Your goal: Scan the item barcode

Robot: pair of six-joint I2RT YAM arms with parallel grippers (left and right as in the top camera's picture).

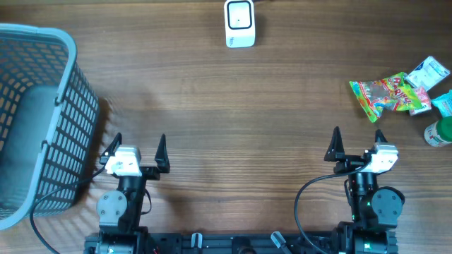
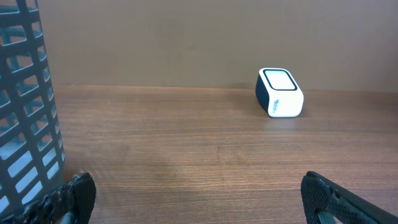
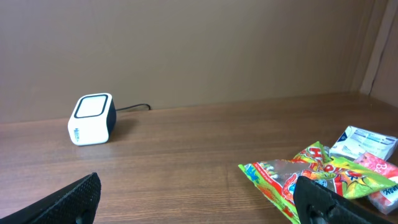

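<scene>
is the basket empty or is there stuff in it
Empty as far as visible: overhead, the basket shows only its bare grey floor; its left edge is cropped.

Matt wood-grain table, glossy white plastic scanner, grey plastic lattice basket; shiny crinkled candy bag

We see a mock shop checkout: white cube-shaped barcode scanner, grey-blue plastic basket, colourful snack packets.
</scene>
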